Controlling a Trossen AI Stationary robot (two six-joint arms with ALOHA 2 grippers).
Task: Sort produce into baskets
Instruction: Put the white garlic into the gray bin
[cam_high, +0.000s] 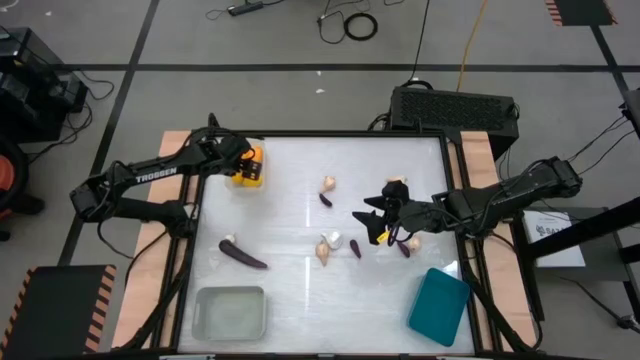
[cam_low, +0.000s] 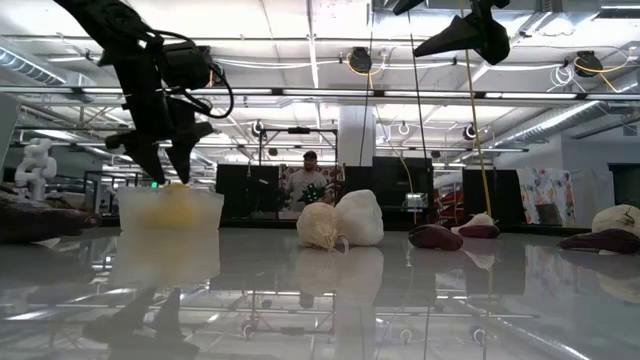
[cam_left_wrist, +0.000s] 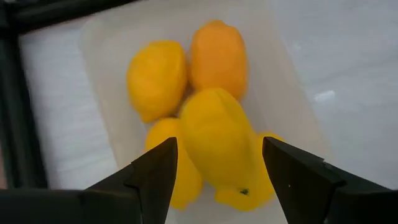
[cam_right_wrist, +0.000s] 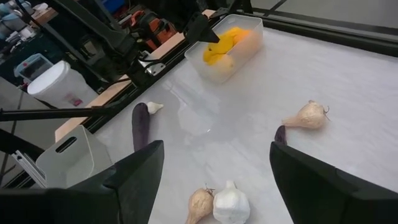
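My left gripper (cam_high: 243, 160) hangs open over the small clear basket (cam_high: 249, 170) at the far left, which holds several orange-yellow fruits (cam_left_wrist: 211, 130). Its fingers stand on either side of the topmost fruit (cam_left_wrist: 219, 146); I see no touch. My right gripper (cam_high: 372, 222) is open and empty above the table's middle right, over two pale bulbs (cam_right_wrist: 217, 204). Other bulbs (cam_high: 328, 184) and tiny eggplants (cam_high: 325, 199) lie scattered on the table. The long eggplant (cam_high: 243, 254) lies near the left.
The translucent greyish basket (cam_high: 230, 312) stands at the near left and the teal basket (cam_high: 439, 305) at the near right, tilted. A bulb (cam_high: 397, 182) and tiny eggplants (cam_high: 404, 248) lie close around my right gripper. A person shows far behind the table (cam_low: 309, 180).
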